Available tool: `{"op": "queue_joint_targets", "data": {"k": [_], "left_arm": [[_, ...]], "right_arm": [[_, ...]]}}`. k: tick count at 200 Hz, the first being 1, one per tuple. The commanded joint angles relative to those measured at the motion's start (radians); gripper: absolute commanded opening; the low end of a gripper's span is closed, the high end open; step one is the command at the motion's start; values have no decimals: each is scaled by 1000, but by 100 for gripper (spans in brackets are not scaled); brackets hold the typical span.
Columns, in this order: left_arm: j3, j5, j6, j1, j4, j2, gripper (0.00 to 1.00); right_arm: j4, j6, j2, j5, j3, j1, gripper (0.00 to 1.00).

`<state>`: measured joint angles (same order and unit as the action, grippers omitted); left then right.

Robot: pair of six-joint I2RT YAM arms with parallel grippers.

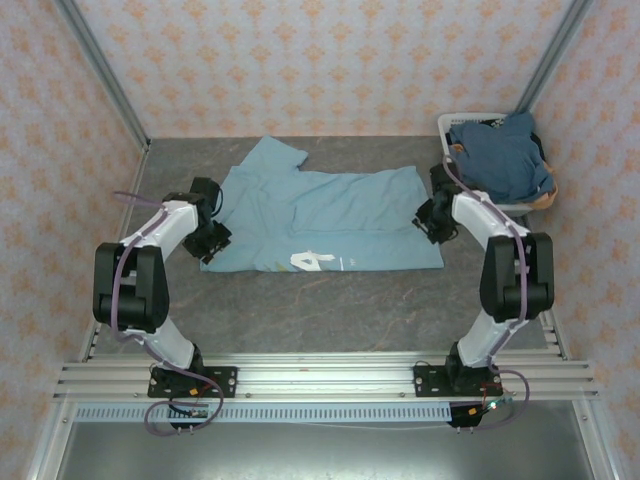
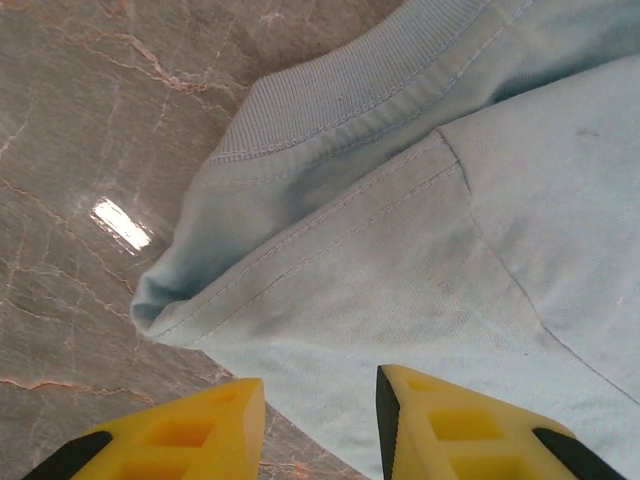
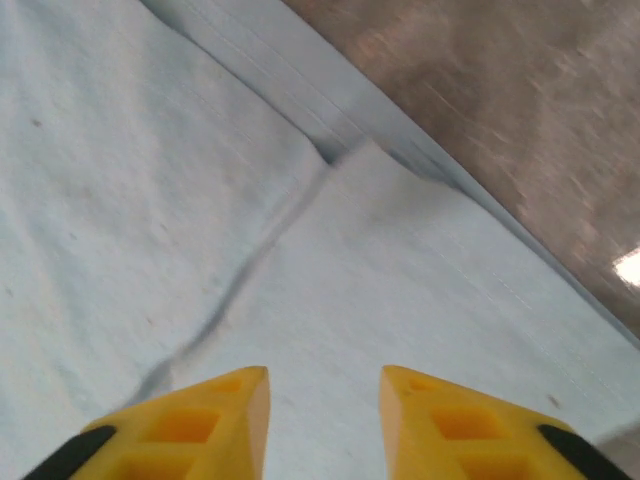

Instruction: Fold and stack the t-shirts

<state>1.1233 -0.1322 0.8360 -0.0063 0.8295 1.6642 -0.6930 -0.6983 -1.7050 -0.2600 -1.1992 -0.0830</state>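
Inventory, taken from above unless noted. Arms: two, black and white, both mine, bolted at 6 o'clock on the rails [image 1: 330, 375]. Claws: two, each with two yellow fingers. My left claw [image 1: 216, 238] sits at 9 o'clock on the left edge of the light tee [image 1: 330, 215]. Its wrist camera shows the fingers a narrow gap apart with nothing between them, and cloth and a strip of table beyond. My right claw [image 1: 432, 222] sits at 3 o'clock on the tee's right edge. It too is narrowly parted and holds nothing, with flat cloth beyond the tips. Light tees: one, sky-blue, spread across the middle of the table [image 1: 330, 310] from 9 to 3, one sleeve out toward 11. White letters [image 1: 310, 261] show at its near edge, toward 6. A ribbed collar [image 2: 330, 100] lies at 12 in the left wrist view, and a fold crease runs from 12 to 7 in the right. Dark tees [image 1: 505, 155]: a slate-blue heap whose number I cannot tell, in the basket [image 1: 452, 125]. Baskets: one, white, at 2 o'clock against the back corner. Surface: grey stone-patterned, glossy, veined. Walls [image 1: 330, 60]: three, pale pink with an orange motif. Posts [image 1: 100, 70]: two, metal, at 10 and 2.
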Motion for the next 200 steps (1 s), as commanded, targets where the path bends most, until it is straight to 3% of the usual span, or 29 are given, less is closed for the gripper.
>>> {"op": "queue_joint_targets", "data": {"k": [1, 50, 111, 146, 200], "left_arm": [[11, 29, -23, 10, 14, 57, 35], [-42, 126, 28, 57, 56, 101, 35], [-141, 147, 62, 126, 50, 58, 35], [-209, 128, 85, 170, 68, 3, 35], [-371, 90, 182, 204, 73, -124, 35]], "right_arm": [[-18, 13, 28, 33, 94, 5, 29], [-34, 17, -29, 70, 118, 3, 26], [-149, -9, -132, 115, 130, -36, 24], [-215, -27, -94, 149, 173, -71, 24], [-244, -77, 3, 92, 302, -126, 26]]}}
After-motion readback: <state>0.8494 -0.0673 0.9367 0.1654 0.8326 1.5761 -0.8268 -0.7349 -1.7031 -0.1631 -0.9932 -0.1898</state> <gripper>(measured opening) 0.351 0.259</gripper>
